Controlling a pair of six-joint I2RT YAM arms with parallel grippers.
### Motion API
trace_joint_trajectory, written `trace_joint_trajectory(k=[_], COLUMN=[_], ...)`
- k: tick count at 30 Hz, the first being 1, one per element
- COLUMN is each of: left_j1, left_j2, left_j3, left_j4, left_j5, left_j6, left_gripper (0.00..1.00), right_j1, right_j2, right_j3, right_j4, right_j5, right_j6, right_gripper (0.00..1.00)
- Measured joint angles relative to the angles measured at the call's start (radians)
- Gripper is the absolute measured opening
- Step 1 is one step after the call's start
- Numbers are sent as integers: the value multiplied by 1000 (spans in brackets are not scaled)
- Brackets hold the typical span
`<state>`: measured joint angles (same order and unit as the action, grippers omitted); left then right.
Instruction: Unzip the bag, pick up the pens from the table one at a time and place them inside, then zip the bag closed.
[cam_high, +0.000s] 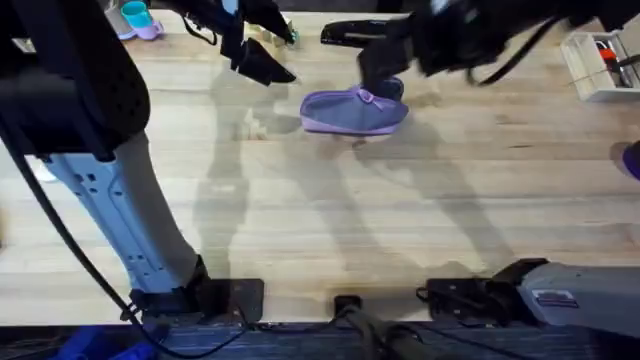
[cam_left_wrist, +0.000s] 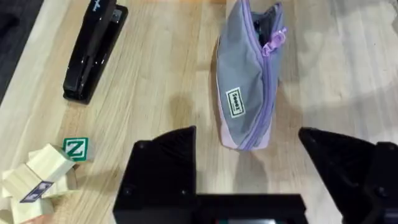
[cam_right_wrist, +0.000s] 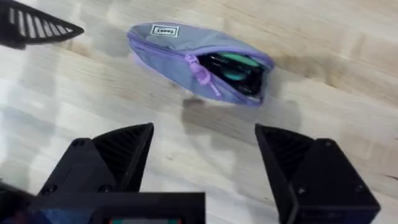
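Note:
The lavender bag (cam_high: 352, 112) lies on the table (cam_high: 330, 220) at the far middle. Its zipper is partly open at one end, with the purple pull (cam_right_wrist: 202, 71) about halfway along. Inside the opening I see a green pen (cam_right_wrist: 235, 60) beside a dark one (cam_right_wrist: 214, 63). My right gripper (cam_right_wrist: 205, 162) hovers open over the bag's open end and holds nothing. My left gripper (cam_left_wrist: 249, 168) is also open and empty, just off the bag's (cam_left_wrist: 245, 81) closed end. In the overhead view the left gripper (cam_high: 262, 65) is left of the bag and the right gripper (cam_high: 385, 75) is just behind it.
A black stapler (cam_high: 355, 33) lies behind the bag. Wooden blocks (cam_left_wrist: 43, 177), one with a green Z (cam_left_wrist: 76, 148), sit near the left gripper. A white box with markers (cam_high: 595, 65) stands far right, a teal cup (cam_high: 137, 17) far left.

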<state>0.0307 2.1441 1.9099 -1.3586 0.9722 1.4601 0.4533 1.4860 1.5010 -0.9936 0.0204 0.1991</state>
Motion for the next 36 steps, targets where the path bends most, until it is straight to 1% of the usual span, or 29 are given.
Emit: trace_joint_trajectory(k=[1,5,11,24,30,31,36], left_j1=[0,0,0,0,0,0,0], left_j2=[0,0,0,0,0,0,0], left_j3=[0,0,0,0,0,0,0], left_j4=[0,0,0,0,0,0,0], left_j5=[-1,-1,-1,-1,-1,-1,-1], left_j6=[4,5,7,7,7,7,7], left_gripper=[995,995,996,995,995,995,995], right_j1=[100,162,167,166,166,166,166], right_j2=[0,0,0,4,76,119,165], right_j3=[-84,-133,-162,-162,-162,-162,-162], right_j4=[92,165,185,237,265,293,316], right_j5=[121,208,256,275,275,275,275], right_j6=[28,38,68,102,148,164,172], right_gripper=[996,996,990,985,973,965,952])
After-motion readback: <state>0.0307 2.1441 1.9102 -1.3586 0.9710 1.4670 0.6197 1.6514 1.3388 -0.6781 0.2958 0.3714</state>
